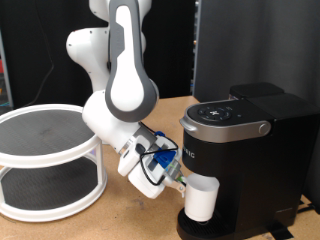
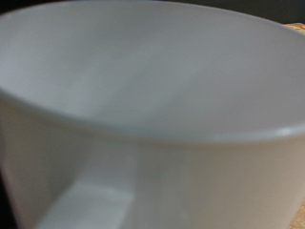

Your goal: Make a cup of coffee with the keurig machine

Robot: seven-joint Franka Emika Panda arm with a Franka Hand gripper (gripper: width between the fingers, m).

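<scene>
The white cup (image 1: 200, 198) stands upright on the drip tray at the base of the black keurig machine (image 1: 245, 135), under its brew head, with the silver-grey lid handle down. My gripper (image 1: 177, 183) is low at the cup's side towards the exterior view's left, right against or touching it. Its fingers are too small there to make out. The wrist view is filled by the cup (image 2: 152, 95), with its rim and part of its handle (image 2: 91, 205) showing very close. No fingers show in that view.
A white two-tier round rack (image 1: 45, 160) stands on the wooden table at the exterior view's left. A dark panel (image 1: 250, 45) rises behind the machine. The arm's white links lean over the table between the rack and the machine.
</scene>
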